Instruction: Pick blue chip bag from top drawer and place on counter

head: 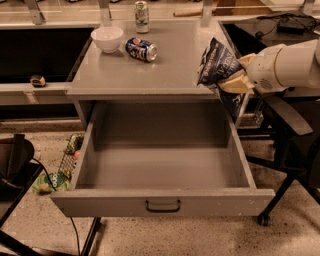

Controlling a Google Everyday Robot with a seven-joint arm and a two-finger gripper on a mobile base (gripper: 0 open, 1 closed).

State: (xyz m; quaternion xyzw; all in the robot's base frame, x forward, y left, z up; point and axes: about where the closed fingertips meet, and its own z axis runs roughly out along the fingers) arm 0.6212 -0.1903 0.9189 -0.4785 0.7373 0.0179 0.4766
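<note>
Gripping the single blue chip bag from its right side, the gripper stood at the right front corner of the counter, with cream fingers closed on the foil. The bag was held tilted over the counter's right edge, raised clear of the top drawer. Whether it touched the counter could not be told.

Counted items:
- One bag.
- One white bowl at the rear left of the counter.
- Two cans: a blue soda can lying on its side just beside the bowl, and an upright can at the rear edge.
- One drawer, pulled fully out, with one dark handle centred on its front panel.

The bowl and both cans sat in the rear left part of the counter. Bare grey surface ran from the lying can forward to the front edge and across to the bag. The drawer's side walls extended well forward of the counter's front edge, and its grey floor was in full view.

The white arm was cut off by the right edge of the frame. The bag's lower end hung below the counter edge against dark shadow and was hard to make out, and its white lettering was illegible. A dark chair at the left was also cut off, and the green clutter on the floor beside the drawer could not be identified.
</note>
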